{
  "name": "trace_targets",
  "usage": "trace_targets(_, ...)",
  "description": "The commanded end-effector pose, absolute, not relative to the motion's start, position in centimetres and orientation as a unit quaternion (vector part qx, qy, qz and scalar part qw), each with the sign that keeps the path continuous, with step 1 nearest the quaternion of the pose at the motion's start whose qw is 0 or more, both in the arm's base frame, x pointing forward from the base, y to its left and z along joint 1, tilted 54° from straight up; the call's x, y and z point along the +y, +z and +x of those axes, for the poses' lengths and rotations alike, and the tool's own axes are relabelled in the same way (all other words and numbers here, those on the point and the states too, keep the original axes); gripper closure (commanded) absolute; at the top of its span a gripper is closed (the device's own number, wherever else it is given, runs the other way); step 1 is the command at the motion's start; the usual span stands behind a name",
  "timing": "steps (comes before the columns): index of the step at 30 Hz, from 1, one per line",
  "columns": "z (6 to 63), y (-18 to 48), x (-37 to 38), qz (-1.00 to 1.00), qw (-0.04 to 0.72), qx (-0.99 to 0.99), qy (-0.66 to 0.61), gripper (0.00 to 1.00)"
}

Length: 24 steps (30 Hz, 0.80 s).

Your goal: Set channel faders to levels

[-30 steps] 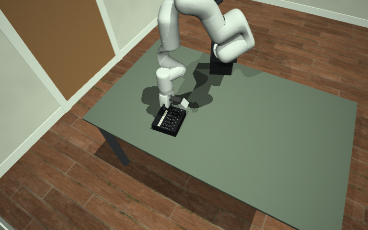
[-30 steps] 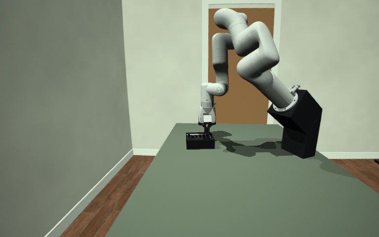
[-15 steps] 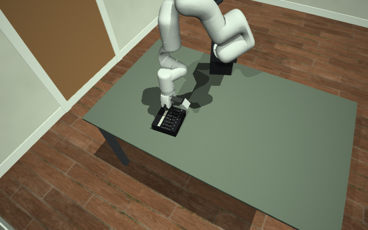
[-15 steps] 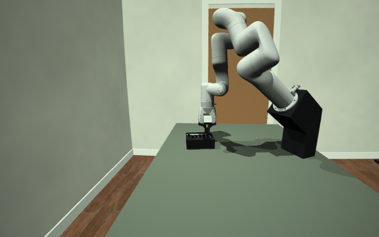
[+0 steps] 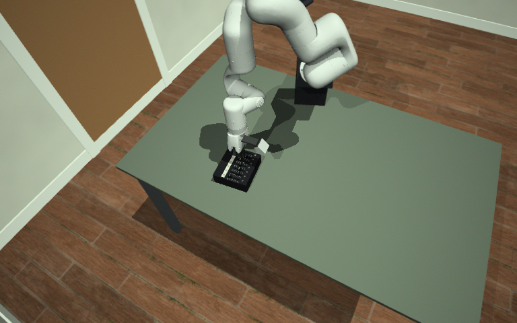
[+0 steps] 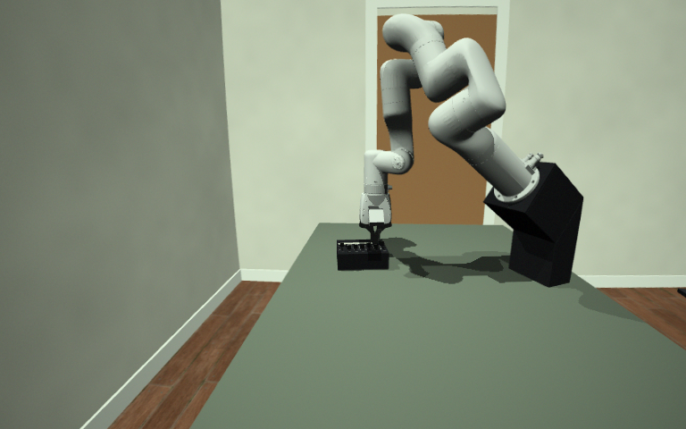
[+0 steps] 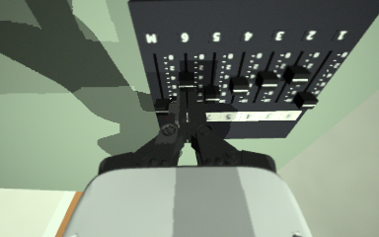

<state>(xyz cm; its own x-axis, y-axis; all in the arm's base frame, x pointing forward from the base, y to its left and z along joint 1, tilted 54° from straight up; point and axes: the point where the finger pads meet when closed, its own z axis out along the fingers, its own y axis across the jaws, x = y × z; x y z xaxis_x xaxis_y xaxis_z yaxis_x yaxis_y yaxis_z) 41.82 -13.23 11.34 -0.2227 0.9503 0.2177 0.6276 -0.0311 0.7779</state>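
Down on the desk (image 7: 321,15), by fader 6 (image 7: 187,79): claw (image 7: 187,106) clenched tight, holding nothing. Probably pinched thin so as to poke one cap and miss the master fader (image 7: 162,105) and fader 5 (image 7: 211,93) just beside. Very little room on either side. Desk near the table (image 5: 373,167) edge, standing flat on its feet; plenty of open room past it.

- A reddish-brown plank floor (image 5: 93,276) is laid across the room.
- A green-topped bench (image 5: 373,192) is carried on a dark leg (image 5: 161,206), and a shadow is cast beneath it.
- Pale walls (image 6: 293,132) are edged with a white skirting board (image 6: 166,350).
- A brown door panel (image 6: 442,180) is set in a white frame (image 6: 371,79).
- A grey wall (image 6: 91,212) is seen on one side.
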Motion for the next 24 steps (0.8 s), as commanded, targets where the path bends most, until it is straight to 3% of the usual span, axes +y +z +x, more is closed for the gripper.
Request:
trace_targets(1, 41.78, 11.4, -13.14, 0.592, 0.199, 0.667, 0.407, 1.0)
trace_targets(24, 41.66, 11.52, -12.62, 0.592, 0.199, 0.667, 0.407, 1.0)
